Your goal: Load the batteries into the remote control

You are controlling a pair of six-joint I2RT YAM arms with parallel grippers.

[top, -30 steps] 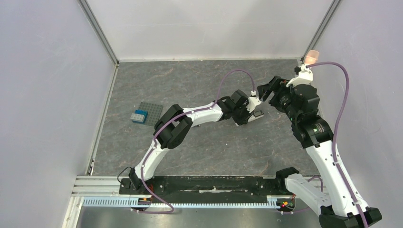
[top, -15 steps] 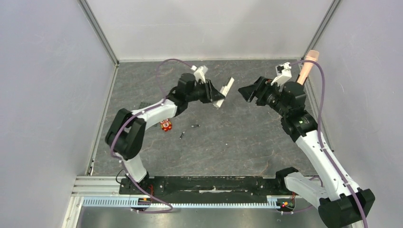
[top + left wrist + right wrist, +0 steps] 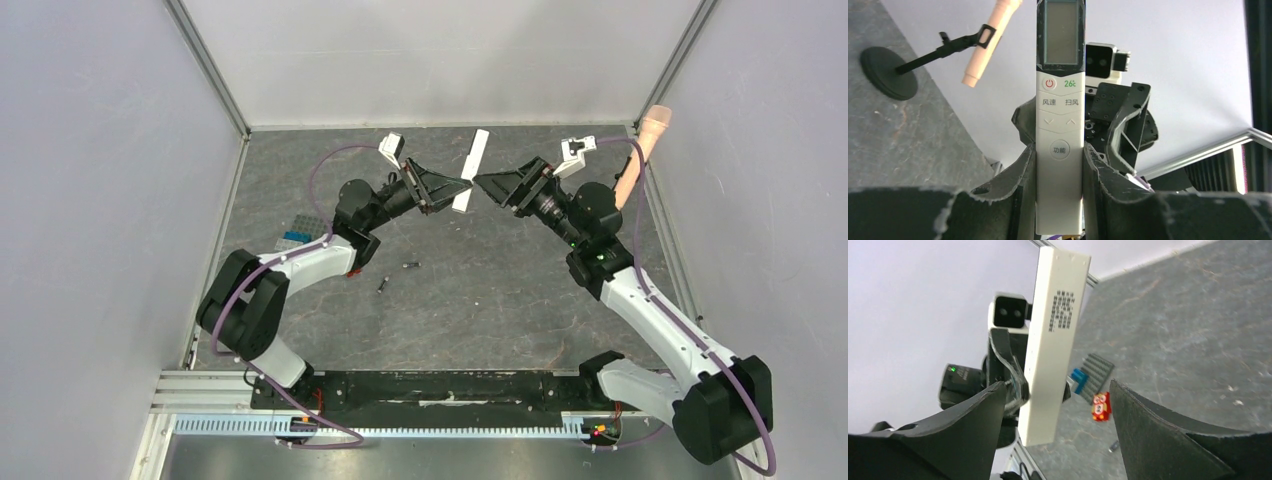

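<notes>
The left hand (image 3: 458, 187) is clamped on the remote (image 3: 470, 170), a finger (image 3: 1018, 175) pressing each long edge of its lower part. The remote is lifted off the table (image 3: 500, 300), over its far middle, upper end tilted far and right. In the left wrist view its button face looks at that camera, the screen at the top and a red power button below it.

The right hand (image 3: 483, 184) faces the remote from the right, fingers (image 3: 968, 440) spread wide and holding nothing. Its tips sit just beside the remote; whether they touch it I cannot tell. The right wrist view shows the remote's plain white back with a block of small dark print near its upper end.

Both batteries (image 3: 408, 266) lie on the table, near and left of the raised remote, close to each other but apart, one nearer and further left (image 3: 382, 285).

A grey plate (image 3: 305, 230) with a blue brick (image 3: 290, 238) lies on the left, partly hidden by the left arm. A red owl toy (image 3: 1100, 406) stands between the plate and the batteries. A pink microphone (image 3: 640, 150) on a black base (image 3: 885, 72) stands at the far right corner.
</notes>
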